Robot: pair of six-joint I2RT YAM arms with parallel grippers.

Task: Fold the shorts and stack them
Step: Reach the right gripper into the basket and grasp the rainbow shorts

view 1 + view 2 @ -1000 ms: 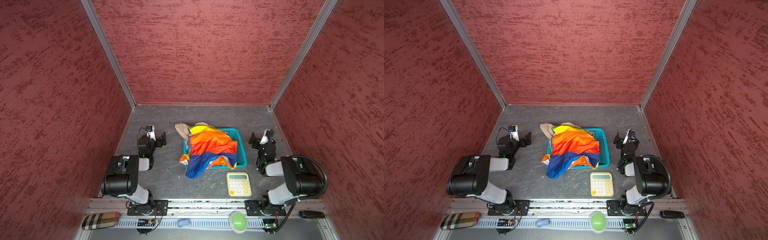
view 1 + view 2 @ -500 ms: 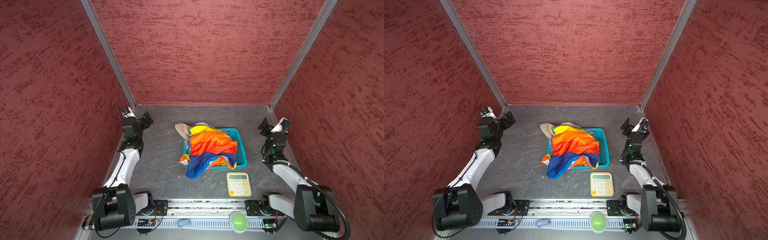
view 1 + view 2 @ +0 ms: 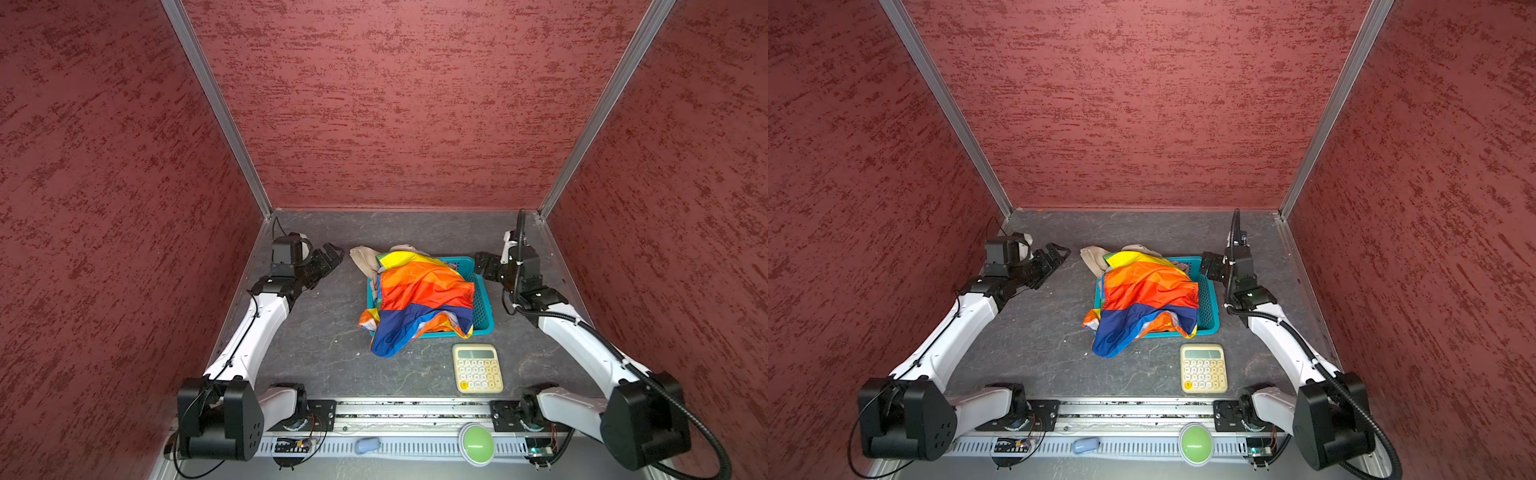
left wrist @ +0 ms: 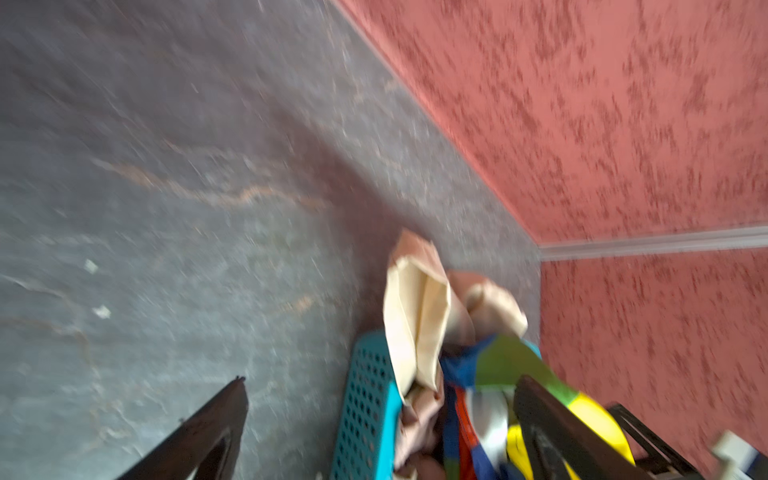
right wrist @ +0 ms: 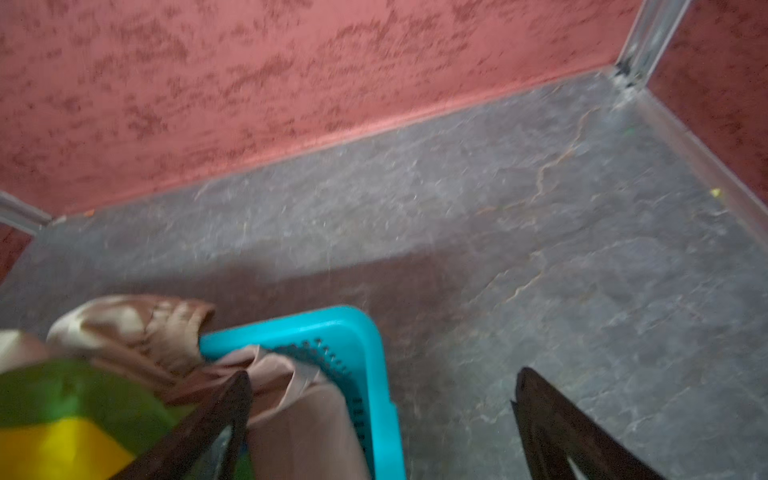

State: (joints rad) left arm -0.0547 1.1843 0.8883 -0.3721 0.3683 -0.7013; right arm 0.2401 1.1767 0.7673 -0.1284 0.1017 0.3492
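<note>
Near basket (image 3: 484, 307): left tool (image 3: 332, 251), right tool (image 3: 482, 264) moved inward, jaws wide.

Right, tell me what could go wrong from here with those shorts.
1. The rainbow shorts lie draped over the beige shorts in the teal basket; a grab may lift both tangled.
2. They hang over the basket's rim, so pulling might drag it.
3. The calculator sits just in front of the basket and could get swept aside.
</note>
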